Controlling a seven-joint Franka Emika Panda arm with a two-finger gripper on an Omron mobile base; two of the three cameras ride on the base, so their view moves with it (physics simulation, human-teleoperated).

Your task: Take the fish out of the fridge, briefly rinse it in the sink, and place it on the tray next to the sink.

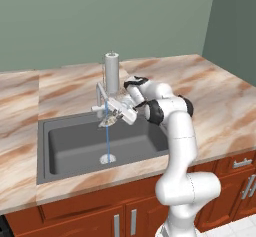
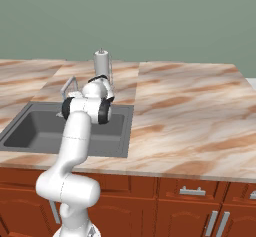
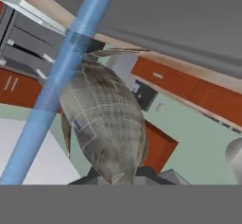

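A grey-silver fish point(image 1: 110, 119) hangs over the sink point(image 1: 65, 153), and my gripper point(image 1: 116, 113) is shut on it. A thin blue stream of water point(image 1: 107, 138) drops from the silver faucet point(image 1: 111, 70) past the fish and splashes on the basin floor. Up close in the hand view, the fish point(image 3: 106, 119) has a scaled body and its thin tail points away from me. There the water point(image 3: 59, 93) crosses its left side. The sink point(image 2: 35, 131) also lies behind my arm in the right base view. The tray is out of view. I cannot tell whether the grey unit with dark panels point(image 3: 23, 34) is the fridge.
Marbled brown countertop point(image 1: 220, 106) surrounds the basin, with a wide stretch point(image 2: 190, 111) to its right. Red-brown cabinet doors point(image 1: 90, 218) run below the counter's front edge. A green wall stands behind the faucet.
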